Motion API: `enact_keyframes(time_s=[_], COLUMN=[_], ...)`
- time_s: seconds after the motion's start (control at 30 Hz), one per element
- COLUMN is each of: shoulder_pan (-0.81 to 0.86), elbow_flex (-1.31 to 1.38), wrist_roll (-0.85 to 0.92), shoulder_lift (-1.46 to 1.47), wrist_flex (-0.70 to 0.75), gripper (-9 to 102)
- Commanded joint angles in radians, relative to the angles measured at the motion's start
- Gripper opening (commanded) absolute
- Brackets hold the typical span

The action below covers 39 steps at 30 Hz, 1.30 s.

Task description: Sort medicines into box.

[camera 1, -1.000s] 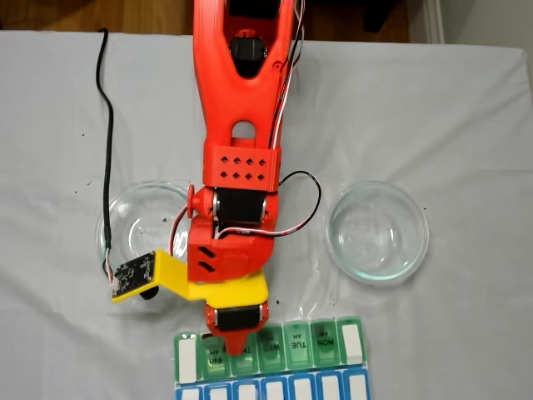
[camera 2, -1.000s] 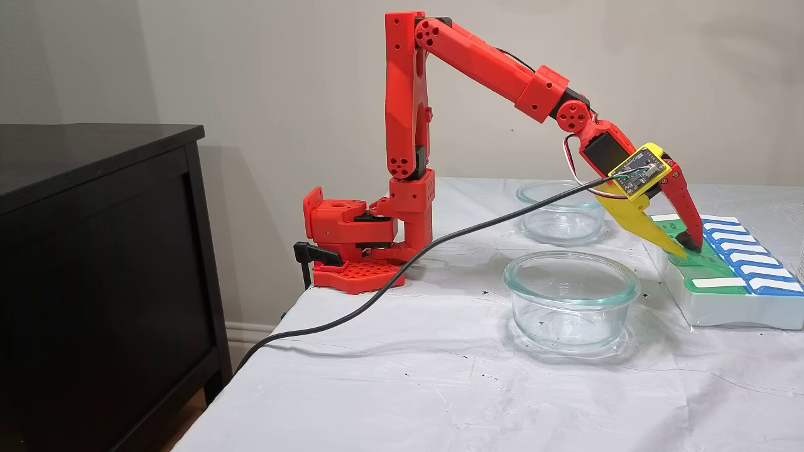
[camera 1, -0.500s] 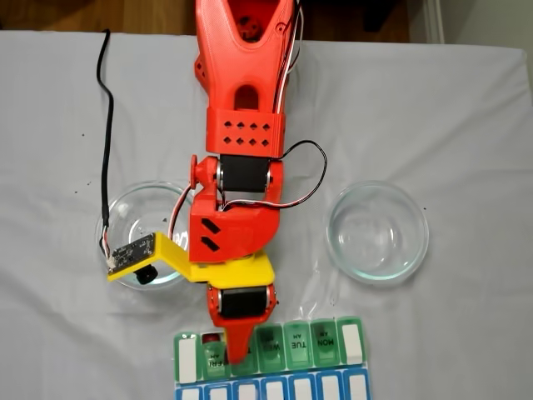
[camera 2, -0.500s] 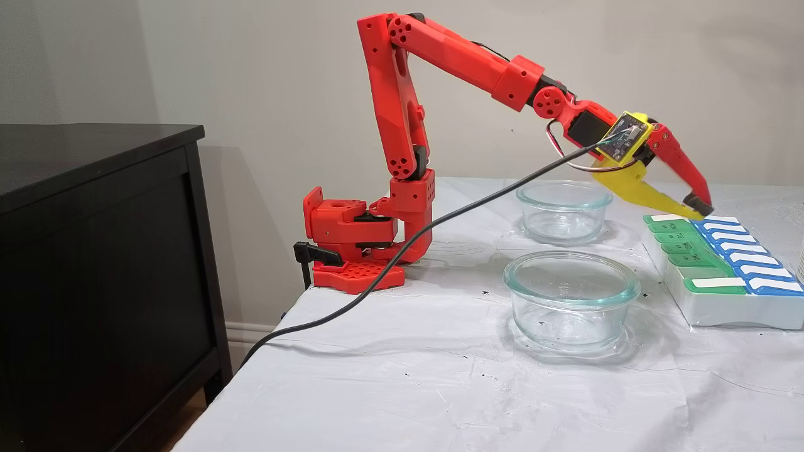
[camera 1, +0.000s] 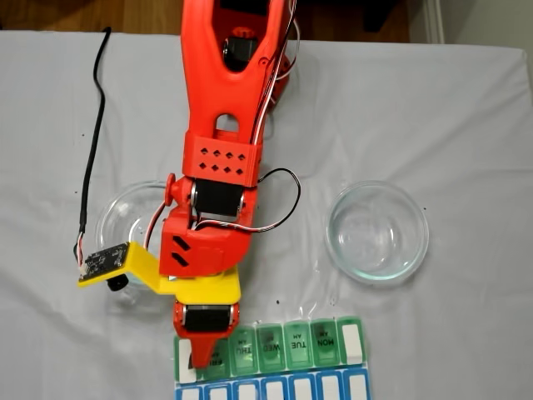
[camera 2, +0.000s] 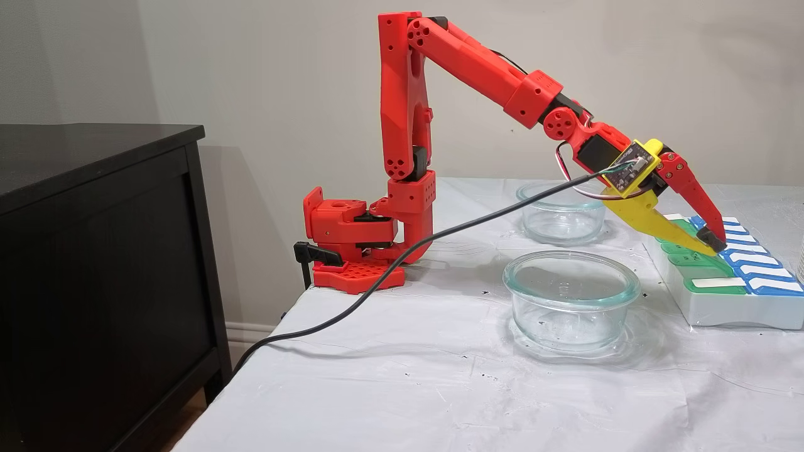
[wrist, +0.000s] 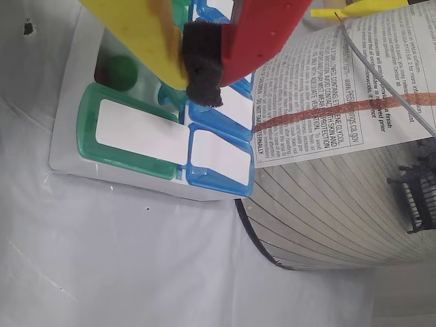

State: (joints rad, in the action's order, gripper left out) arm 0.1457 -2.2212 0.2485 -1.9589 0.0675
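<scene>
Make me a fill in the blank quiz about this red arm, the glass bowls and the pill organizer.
1. The round clear glass bowls on the white cloth number ___.
2. Alongside the translucent green weekly pill organizer runs a second row of compartments, coloured ___.
3. The tool has one yellow finger; the other is ___.

Missing words: two; blue; red.

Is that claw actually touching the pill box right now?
Cannot tell. In the side fixed view the gripper tips sit right at the pill box top, and no view plainly shows contact or a gap.
</scene>
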Motion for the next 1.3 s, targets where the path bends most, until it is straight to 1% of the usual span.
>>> enact_keyframes(time_s=[0.0,0.1,0.37,0.63,0.8,1.27], shoulder_pan=[-0.005,-0.025,-0.031,-0.035,-0.04,-0.043], elbow_flex=[0.089,0.067,0.04,0.061,0.003,0.014], wrist_roll=[0.051,0.08,0.086,0.11,0.104,0.103], shoulder_lift=[-0.041,-0.058,-0.055,-0.003,0.002,0.021], wrist_flex=[0.08,0.124,0.124,0.181,0.061,0.11], gripper=[0,0,0,0,0,0])
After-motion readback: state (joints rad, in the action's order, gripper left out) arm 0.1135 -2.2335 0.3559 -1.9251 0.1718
